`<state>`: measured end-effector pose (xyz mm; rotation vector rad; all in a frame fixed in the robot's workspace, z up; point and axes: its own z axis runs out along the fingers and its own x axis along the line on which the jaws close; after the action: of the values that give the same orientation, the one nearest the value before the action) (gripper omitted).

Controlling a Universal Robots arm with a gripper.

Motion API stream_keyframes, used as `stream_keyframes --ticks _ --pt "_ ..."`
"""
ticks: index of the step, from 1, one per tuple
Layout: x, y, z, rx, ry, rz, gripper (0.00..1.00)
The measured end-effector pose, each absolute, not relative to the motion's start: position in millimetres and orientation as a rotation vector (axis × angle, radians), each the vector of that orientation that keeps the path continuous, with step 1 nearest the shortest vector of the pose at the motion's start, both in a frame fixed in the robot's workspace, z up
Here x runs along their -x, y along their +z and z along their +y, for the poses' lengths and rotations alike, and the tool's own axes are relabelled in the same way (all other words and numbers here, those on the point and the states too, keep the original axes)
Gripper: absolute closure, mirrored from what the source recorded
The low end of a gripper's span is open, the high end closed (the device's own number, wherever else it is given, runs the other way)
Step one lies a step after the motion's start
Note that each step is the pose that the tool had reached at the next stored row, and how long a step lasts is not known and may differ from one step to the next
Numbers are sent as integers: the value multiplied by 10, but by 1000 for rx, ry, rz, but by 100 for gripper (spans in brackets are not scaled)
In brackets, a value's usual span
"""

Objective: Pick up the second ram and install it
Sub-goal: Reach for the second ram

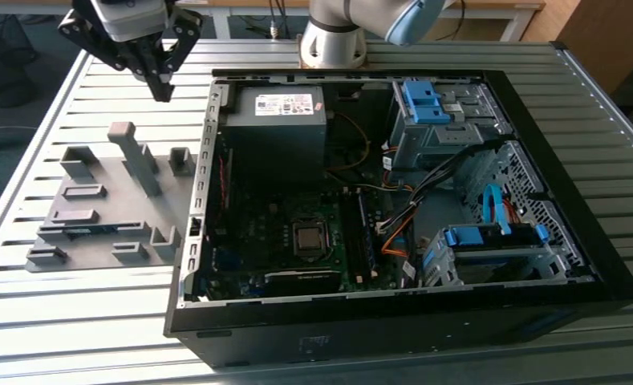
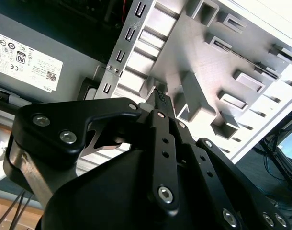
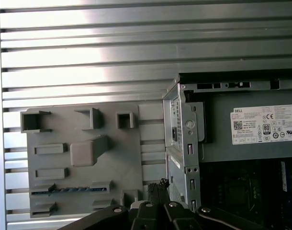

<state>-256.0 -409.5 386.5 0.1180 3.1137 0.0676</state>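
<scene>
Exterior view: jaws clenched empty, hanging well apart from the second ram [image 1: 86,230] on the grey tray [image 1: 110,172].

Robotics lab, folks, no doubt about it! Centre stage, an open black computer case [image 1: 402,333] lies on its side, innards showing, on a counter [image 1: 81,337] of ribbed metal slats. Right behind the case, the pale base of a robot arm [image 1: 332,44] stands on that counter. Beside the case, on the exterior view's left, sits a grey moulded fixture plate [image 1: 118,204] with upright holder blocks. Off the case's far corner on that side hangs the black claw [image 1: 163,90]. Beyond the case there's wooden furniture [image 1: 605,32], and in the second wrist view loose cables [image 2: 275,158] trail on the floor.
</scene>
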Motion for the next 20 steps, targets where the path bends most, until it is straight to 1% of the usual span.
stream_keyframes --ticks 20 --pt "2599 3856 -4095 -118 68 3115 89"
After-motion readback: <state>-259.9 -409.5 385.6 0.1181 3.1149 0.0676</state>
